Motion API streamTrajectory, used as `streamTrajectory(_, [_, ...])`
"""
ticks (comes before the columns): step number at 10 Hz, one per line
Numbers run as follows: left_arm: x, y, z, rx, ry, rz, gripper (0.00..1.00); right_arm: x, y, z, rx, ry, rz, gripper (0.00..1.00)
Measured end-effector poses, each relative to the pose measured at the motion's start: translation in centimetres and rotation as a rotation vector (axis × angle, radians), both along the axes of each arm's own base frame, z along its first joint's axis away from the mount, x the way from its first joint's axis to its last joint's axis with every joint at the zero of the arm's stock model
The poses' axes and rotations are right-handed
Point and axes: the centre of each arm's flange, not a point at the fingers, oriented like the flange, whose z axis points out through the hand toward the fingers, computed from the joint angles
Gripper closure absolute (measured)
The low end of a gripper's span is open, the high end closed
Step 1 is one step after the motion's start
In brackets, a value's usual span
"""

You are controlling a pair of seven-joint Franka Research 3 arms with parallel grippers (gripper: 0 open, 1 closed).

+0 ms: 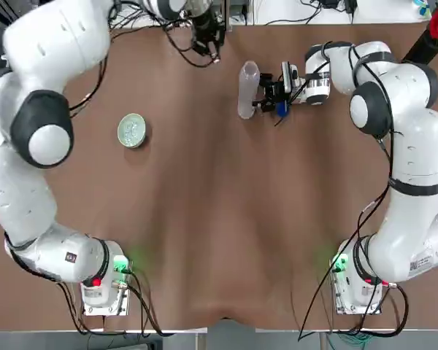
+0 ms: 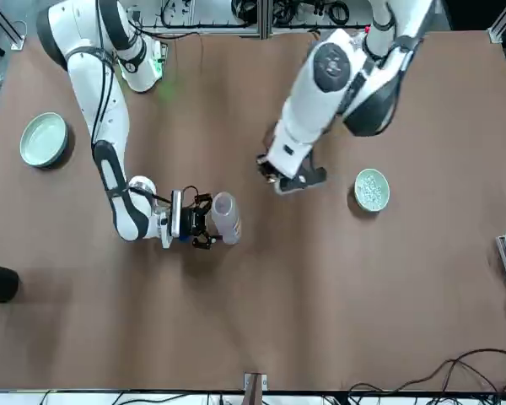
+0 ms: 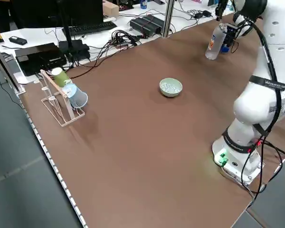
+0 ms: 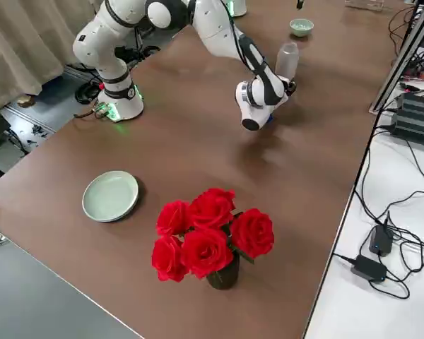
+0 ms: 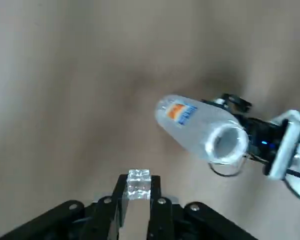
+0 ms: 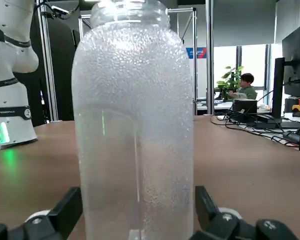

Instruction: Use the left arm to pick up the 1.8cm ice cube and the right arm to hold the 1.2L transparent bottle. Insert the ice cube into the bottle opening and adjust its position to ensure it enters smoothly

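Bringing the cube (image 5: pixel 139 188) over comes next: left gripper (image 5: pixel 139 183) has it pinched between its tips, upper middle of the top view. Keep the pinch light, centre cube over mouth, lower straight, let go once it clears the rim. Bottle (image 1: pixel 248 90) lies beyond, apart from cube, right of that gripper in top view, clamped by right gripper (image 1: pixel 258 100).
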Motion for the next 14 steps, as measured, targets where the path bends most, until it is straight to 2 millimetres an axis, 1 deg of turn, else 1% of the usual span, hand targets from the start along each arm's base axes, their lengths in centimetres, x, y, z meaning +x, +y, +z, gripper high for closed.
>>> streamTrajectory(2, [0.2,-3.6,-1.7,-0.001,-0.029,0.032,0.79,0.0,0.0,0.0,0.0,0.0,0.0,0.0])
streamTrajectory(3, [-0.1,-5.0,-2.1,-0.004,-0.065,0.047,0.79,0.0,0.0,0.0,-0.001,0.0,0.0,0.0])
streamTrajectory(4, [-0.6,-6.2,-2.0,-0.018,-0.093,0.058,0.79,0.0,0.0,0.0,-0.001,0.0,0.0,0.0])
streamTrajectory(5, [-0.9,-6.9,-2.0,-0.035,-0.108,0.067,0.79,0.0,0.0,0.0,-0.001,0.0,0.0,0.0])
streamTrajectory(6, [-0.8,-7.3,-2.5,-0.046,-0.113,0.072,0.79,0.0,0.0,0.0,-0.001,0.0,-0.001,0.0])
streamTrajectory(9, [-0.1,-9.0,-5.8,-0.065,-0.12,0.097,0.79,0.0,-0.1,-0.1,-0.001,0.001,0.0,0.0])
streamTrajectory(10, [-0.4,-9.9,-6.6,-0.063,-0.134,0.096,0.79,0.0,-0.1,-0.1,-0.001,0.001,-0.001,0.0])
streamTrajectory(12, [-1.3,-11.1,-6.5,-0.066,-0.154,0.091,0.79,0.0,-0.1,-0.1,-0.001,0.001,-0.001,0.0])
streamTrajectory(14, [-1.1,-11.0,-6.2,-0.069,-0.16,0.095,0.79,0.0,-0.1,-0.1,-0.001,0.002,-0.001,0.0])
